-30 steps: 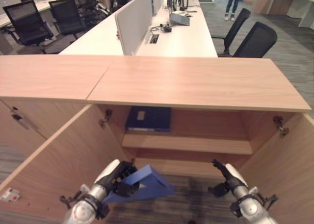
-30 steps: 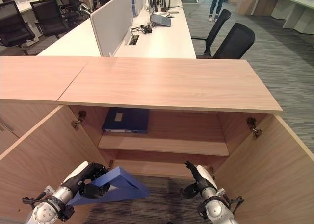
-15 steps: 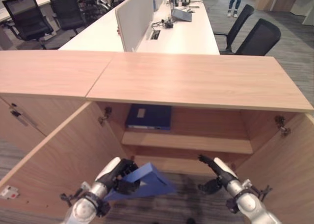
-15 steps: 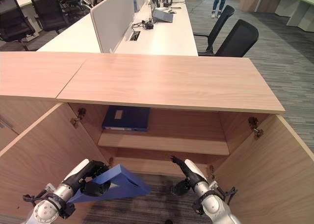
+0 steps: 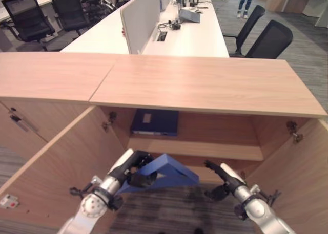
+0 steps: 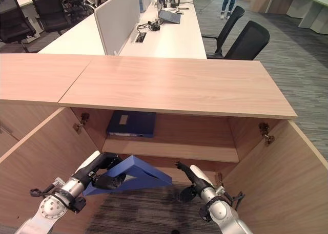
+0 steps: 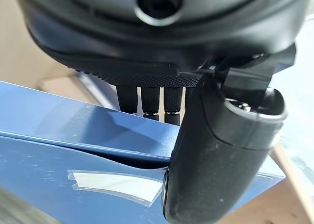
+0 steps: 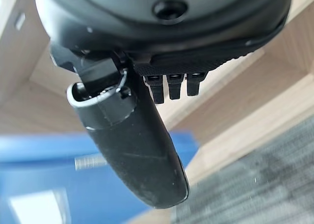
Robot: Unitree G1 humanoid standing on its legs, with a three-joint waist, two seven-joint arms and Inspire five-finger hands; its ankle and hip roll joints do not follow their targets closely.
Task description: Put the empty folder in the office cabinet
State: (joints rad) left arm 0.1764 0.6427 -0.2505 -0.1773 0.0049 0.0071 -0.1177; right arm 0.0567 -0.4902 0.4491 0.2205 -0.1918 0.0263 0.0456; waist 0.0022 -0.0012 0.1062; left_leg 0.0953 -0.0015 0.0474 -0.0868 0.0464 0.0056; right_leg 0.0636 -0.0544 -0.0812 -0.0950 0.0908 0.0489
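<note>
Folder [image 5: 166, 171], blue, splayed tent-like, pinched in left hand [image 5: 134, 167]; right hand [image 5: 221, 176] open-fingered.

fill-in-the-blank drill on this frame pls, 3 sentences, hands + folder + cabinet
1. The blue folder is held in the robot's ____ hand.
2. Both doors of the office cabinet stand ____.
3. A second dark blue folder lies flat on the cabinet's ____ shelf, while the right hand holds nothing.

Missing words: left; open; upper
</note>
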